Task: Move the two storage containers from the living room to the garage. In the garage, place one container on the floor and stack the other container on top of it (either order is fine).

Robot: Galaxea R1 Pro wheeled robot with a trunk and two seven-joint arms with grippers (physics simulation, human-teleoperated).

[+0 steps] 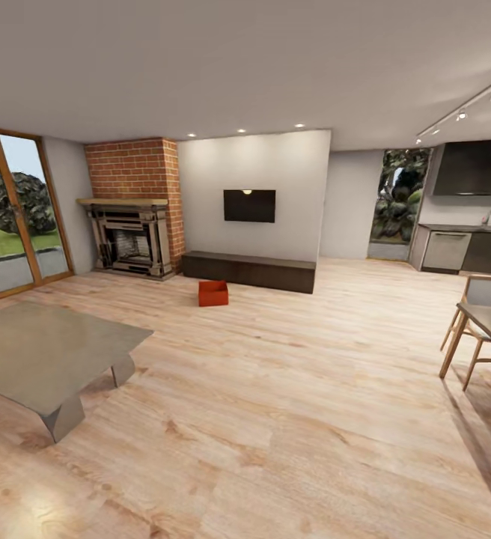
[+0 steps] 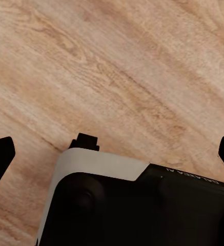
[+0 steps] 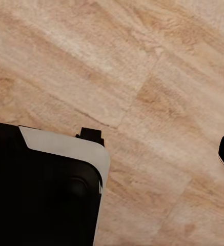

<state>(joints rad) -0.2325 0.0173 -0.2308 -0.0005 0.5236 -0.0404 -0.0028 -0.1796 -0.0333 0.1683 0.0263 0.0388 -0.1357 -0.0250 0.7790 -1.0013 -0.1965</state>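
1 storage container (image 1: 212, 293) on living-room floor (looks light, stiff, thin-walled): pinch a rim wall; left end effector (image 2: 112, 154) spread, right's state unclear.

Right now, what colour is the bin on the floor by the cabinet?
Orange-red storage container, clearest in the head view.

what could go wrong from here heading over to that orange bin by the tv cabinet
The low grey table sits left of the straight path to the orange-red bin, so the base could clip its corner when turning. The bin lies close to the dark cabinet, leaving little room to approach from behind. Just one bin shows in the head view; the second may take searching.
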